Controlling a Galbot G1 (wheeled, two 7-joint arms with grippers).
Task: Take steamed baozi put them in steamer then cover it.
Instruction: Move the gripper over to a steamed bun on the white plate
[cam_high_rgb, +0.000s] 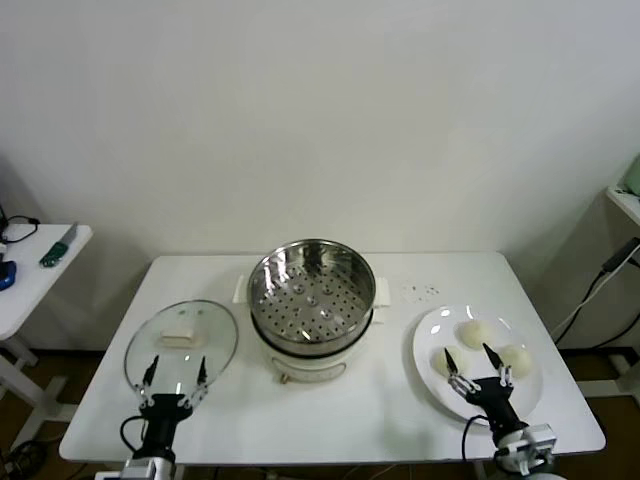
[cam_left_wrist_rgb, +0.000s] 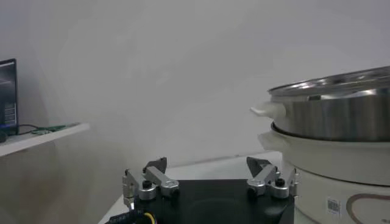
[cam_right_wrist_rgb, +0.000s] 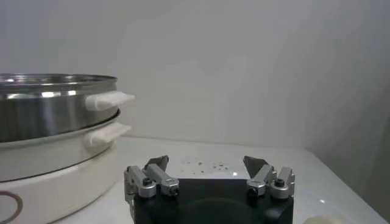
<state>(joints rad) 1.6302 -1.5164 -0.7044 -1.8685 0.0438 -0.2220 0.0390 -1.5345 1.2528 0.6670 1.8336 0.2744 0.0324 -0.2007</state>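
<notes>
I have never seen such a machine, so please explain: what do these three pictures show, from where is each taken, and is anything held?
This is a two-armed robot at a white table. The big picture comes from a camera on its head, looking down; the other two come from cameras on its wrists, looking out past the fingers. The left gripper is open at the near edge of a glass cover lying flat. The right gripper is open over a white plate with three visible baozi. In the middle stands the steel steamer on its white pot, with nothing inside. Nothing is held.
</notes>
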